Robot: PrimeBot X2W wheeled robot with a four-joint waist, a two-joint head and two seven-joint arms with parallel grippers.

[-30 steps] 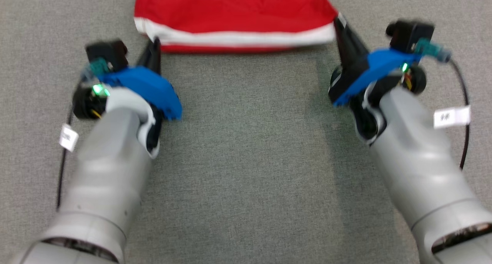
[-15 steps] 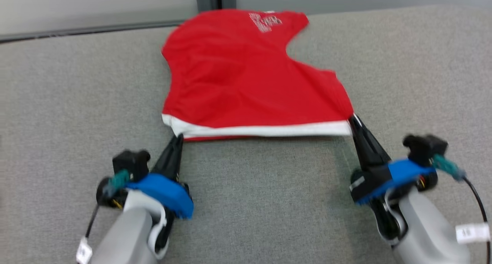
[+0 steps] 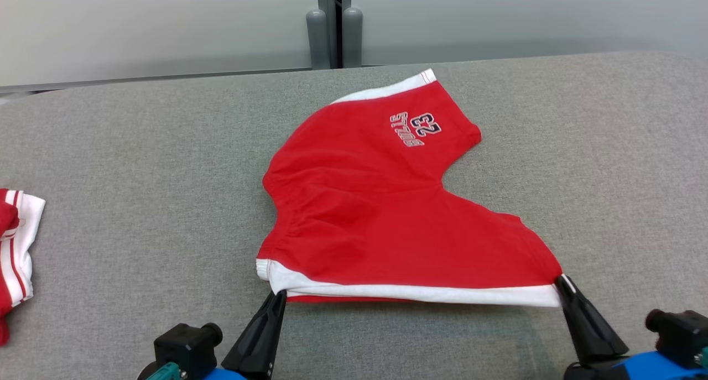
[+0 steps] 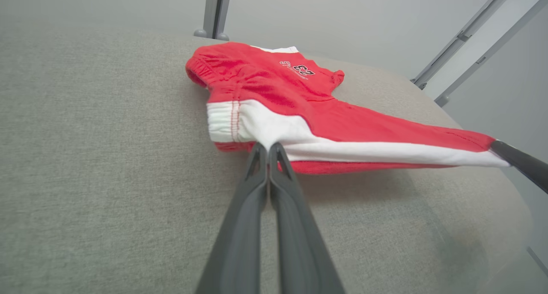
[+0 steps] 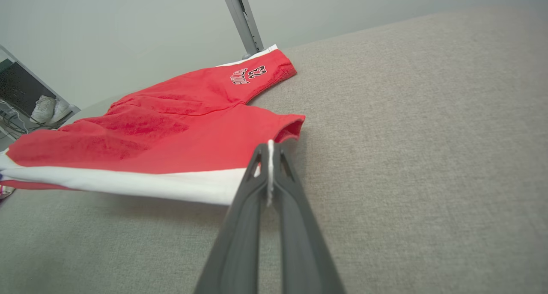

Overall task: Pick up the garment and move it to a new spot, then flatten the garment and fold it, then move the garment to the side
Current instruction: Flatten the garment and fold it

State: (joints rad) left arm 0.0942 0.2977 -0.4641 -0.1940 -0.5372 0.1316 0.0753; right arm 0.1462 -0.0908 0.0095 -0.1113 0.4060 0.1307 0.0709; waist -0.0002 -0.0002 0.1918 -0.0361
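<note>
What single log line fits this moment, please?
left tool: shut on red shorts | right tool: shut on red shorts | white band: taut between them

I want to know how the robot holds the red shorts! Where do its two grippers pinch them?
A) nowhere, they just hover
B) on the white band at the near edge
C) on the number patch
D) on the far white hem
B: the left gripper and the right gripper are each shut on one end of the white band of the red shorts.

garment (image 3: 381, 214) mid table (image 3: 138, 175), another garment (image 3: 14, 247) at its left edge, two posts (image 3: 333, 31) behind
</note>
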